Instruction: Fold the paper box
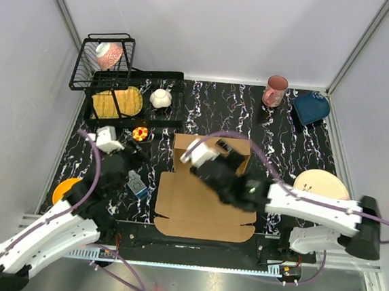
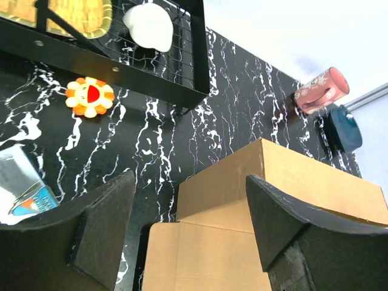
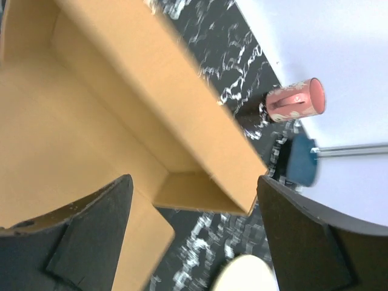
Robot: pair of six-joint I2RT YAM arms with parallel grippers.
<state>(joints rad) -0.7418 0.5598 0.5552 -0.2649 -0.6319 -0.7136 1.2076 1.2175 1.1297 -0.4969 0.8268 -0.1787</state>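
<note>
As the overhead view shows it, paper box: brown cardboard at lower centre of the frame, on the black marbled table; its near panel lies flat, its far part stands raised.
Paper box, left wrist view: fills the lower right; a folded-up wall rises above a flat panel.
Paper box, right wrist view: fills the upper left; an upright wall meets a short end wall at a corner.
Left gripper: left of centre, just beside the box's left edge; in its own view the fingers are spread apart, nothing between them.
Right gripper: over the raised far part of the box; in its own view the fingers are spread wide, gripping nothing.
Pink mug: upper right, at the table's far edge.
Blue dish: just right of the mug.
Wire rack: upper left.
Flower toy: below the rack, left of the box.
</note>
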